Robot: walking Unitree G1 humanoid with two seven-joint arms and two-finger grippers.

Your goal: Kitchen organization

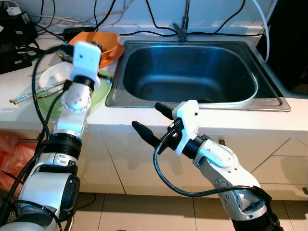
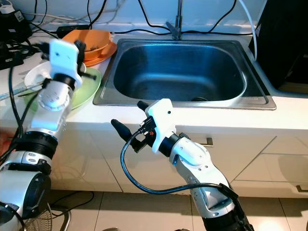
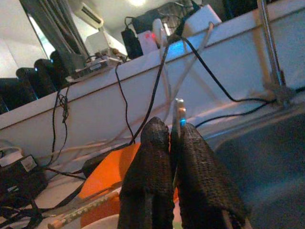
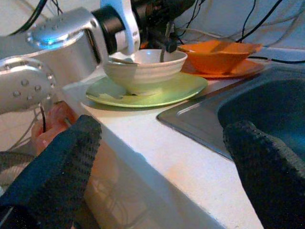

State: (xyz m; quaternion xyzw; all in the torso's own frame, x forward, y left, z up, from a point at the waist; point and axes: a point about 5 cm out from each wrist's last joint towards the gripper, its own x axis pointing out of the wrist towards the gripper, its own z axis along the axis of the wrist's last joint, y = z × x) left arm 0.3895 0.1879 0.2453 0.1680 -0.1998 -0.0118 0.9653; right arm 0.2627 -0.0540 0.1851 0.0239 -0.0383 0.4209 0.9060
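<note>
Nearest to me, my right gripper (image 1: pixel 148 121) hangs in front of the counter edge, its 2 fingers spread wide with nothing between them. Beyond it lies the steel sink (image 1: pixel 192 72). To the left of that sink my left gripper (image 3: pixel 167 179) is pinched shut on a thin metal utensil (image 3: pixel 179 114), held above the white bowl (image 4: pixel 143 69). That bowl sits on a green plate (image 4: pixel 152 91), with an orange bowl (image 4: pixel 217 53) on an orange plate behind, chopsticks (image 1: pixel 29 96) beside
</note>
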